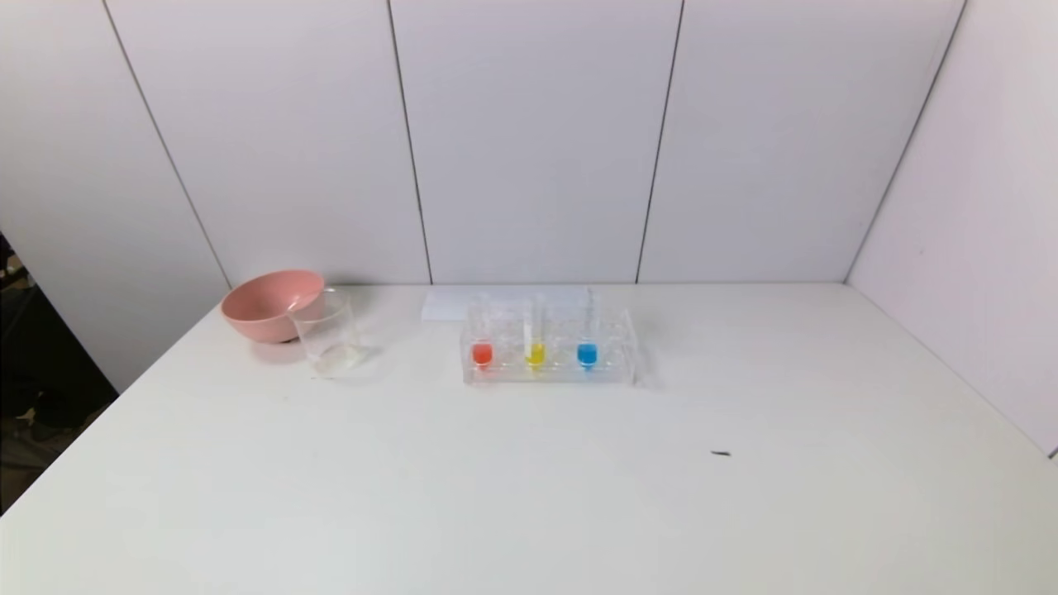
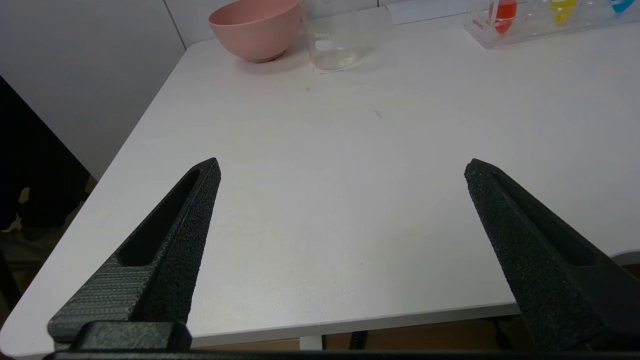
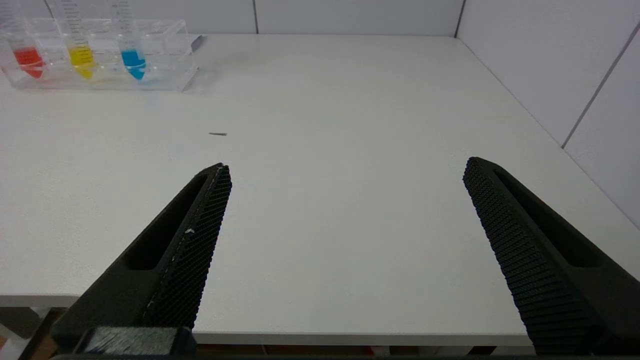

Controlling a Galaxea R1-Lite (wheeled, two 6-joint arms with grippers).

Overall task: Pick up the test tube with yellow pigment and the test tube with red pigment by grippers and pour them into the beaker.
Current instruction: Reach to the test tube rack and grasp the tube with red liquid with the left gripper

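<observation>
— What stands in the clear rectangular plastic rack (image 1: 550, 364)?

— Three slim clear glass tubes, all upright, with the long axis vertical, pointed bottom down and mouth up. The test tube with red pigment (image 1: 481, 345) is at one end, the test tube with yellow pigment (image 1: 535, 343) in the middle, and the tube with blue liquid (image 1: 587, 343) beside it. Each holds only a little liquid at the bottom.

— And the small clear cylindrical beaker (image 1: 329, 335)?

— It stands upright on the white table (image 1: 529, 479), just beside the pink round bowl (image 1: 271, 304). I cannot tell if they touch. The beaker looks empty; inside the bowl I cannot see.

— Where are the grippers?

— Both are low over the near edge of the table. The left gripper (image 2: 342, 167) has its two black pointed fingers (image 2: 185, 225) spread wide with nothing between them; the beaker and bowl are far ahead of the tips. The right gripper (image 3: 347, 167) is spread wide too, holding nothing; the rack is far ahead of its fingertips, off to the side of its one finger.
</observation>
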